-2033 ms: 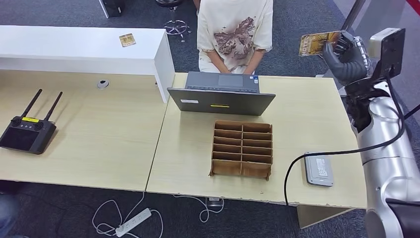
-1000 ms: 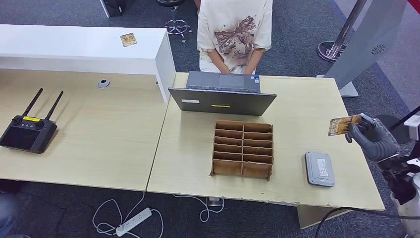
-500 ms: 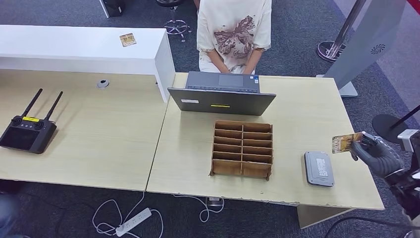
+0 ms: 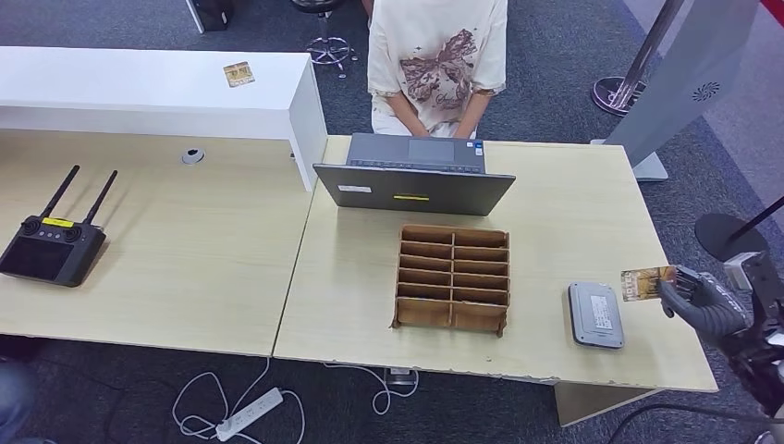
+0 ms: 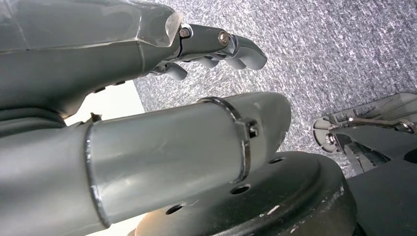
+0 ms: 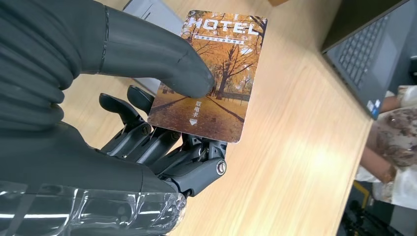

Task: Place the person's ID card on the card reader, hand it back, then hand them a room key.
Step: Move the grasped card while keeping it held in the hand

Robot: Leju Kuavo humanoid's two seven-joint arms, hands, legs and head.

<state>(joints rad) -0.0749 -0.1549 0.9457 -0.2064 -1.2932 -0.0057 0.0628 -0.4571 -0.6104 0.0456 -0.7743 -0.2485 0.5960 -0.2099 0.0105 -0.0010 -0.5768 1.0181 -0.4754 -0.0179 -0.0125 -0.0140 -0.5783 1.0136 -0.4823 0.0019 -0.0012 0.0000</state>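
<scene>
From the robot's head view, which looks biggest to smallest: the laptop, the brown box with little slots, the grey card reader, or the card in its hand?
1. Laptop
2. Brown slotted box, not far behind the laptop
3. Grey card reader
4. Card held by the right hand, smallest; it is held above the table, nearer the camera, yet looks smaller.

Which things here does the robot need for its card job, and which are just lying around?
For the job:
- card, held by the right robot hand
- card reader
- person waiting
- second card on the white counter, perhaps the key

Lying about:
- laptop
- wooden organiser
- remote controller
- power strip
</scene>
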